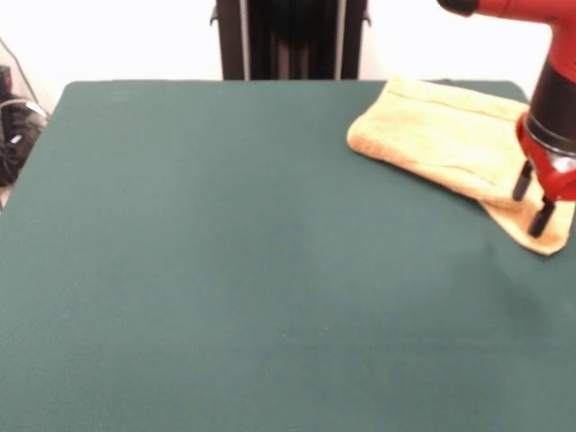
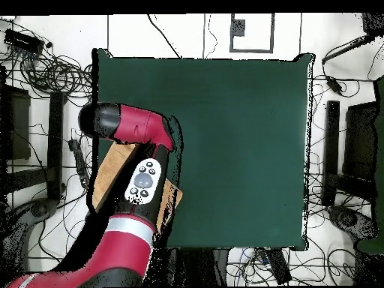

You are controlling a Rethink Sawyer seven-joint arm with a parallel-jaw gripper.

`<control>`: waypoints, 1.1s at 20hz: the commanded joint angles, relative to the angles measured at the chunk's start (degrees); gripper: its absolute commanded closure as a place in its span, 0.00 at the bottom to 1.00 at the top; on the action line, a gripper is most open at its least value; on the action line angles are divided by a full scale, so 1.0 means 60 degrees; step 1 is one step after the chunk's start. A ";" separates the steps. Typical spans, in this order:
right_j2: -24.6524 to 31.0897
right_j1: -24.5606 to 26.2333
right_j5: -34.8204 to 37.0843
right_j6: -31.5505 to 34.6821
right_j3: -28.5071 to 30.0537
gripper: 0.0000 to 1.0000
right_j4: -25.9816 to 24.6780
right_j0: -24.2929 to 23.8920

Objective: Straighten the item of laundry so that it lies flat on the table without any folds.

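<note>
The item of laundry [image 1: 441, 135], an orange-tan towel, lies at the far right corner of the green table [image 1: 225, 270]. It looks doubled over, with a lower layer poking out at its near right corner. My gripper [image 1: 531, 200] hangs over that corner, open, its two black fingertips [image 1: 541, 219] a little above the cloth with nothing pinched between them. In the overhead view the red arm [image 2: 139, 124] covers most of the towel [image 2: 112, 169], which sits by the table's [image 2: 240, 135] left edge, and the gripper is hidden under the arm.
The towel's right end reaches almost to the table's right edge in the front view. Cables [image 2: 45, 67] and dark stands [image 2: 352, 150] surround the table on the floor. A black pedestal [image 1: 288, 40] stands behind the far edge.
</note>
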 commanded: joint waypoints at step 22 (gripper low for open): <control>0.1474 0.1493 -0.1658 0.2313 0.0411 0.00 0.1725 0.0149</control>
